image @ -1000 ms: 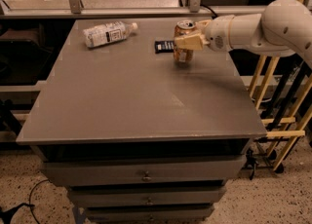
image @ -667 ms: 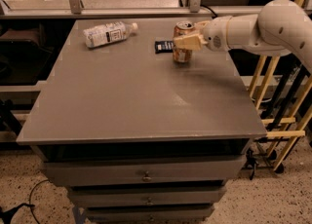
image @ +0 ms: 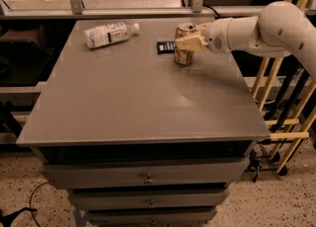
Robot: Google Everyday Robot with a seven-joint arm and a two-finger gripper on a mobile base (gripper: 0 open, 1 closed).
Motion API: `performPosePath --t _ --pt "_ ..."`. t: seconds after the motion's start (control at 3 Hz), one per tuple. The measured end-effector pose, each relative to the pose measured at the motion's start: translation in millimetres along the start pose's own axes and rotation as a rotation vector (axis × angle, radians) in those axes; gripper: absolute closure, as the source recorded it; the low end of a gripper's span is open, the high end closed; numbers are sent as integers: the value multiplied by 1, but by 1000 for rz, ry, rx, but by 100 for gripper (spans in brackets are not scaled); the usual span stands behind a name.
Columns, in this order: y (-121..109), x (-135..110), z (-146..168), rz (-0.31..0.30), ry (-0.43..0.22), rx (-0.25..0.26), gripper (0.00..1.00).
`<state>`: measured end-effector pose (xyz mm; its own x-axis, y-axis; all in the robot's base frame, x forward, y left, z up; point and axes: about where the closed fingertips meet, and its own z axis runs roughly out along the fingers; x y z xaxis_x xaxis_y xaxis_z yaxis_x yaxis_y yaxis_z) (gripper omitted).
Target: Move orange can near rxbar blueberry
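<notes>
- Clear plastic bottle with a white label [image: 109,33]: lying on its side at 10 o'clock on the grey metal table [image: 138,102], well apart from the rest.
- Dark navy flat wrapped bar [image: 166,47]: lying flat.
- Orange-brown aluminium drink can [image: 182,57]: upright, the bar just beside it at 9 o'clock.
- Tan two-finger gripper [image: 185,43]: reaching in from 3 o'clock, opening around the can's upper half.
- Change over the last second: can and claw barely shifted. I judge the placement made and the release under way.
</notes>
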<state>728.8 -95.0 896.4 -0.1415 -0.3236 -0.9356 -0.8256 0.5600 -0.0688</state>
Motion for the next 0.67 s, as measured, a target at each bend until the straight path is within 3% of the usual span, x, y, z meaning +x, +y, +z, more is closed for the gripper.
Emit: performPosePath --t 0.33,0.67 --pt "2 0 3 0 0 -5 59" --pt "4 0 7 0 0 -12 28"
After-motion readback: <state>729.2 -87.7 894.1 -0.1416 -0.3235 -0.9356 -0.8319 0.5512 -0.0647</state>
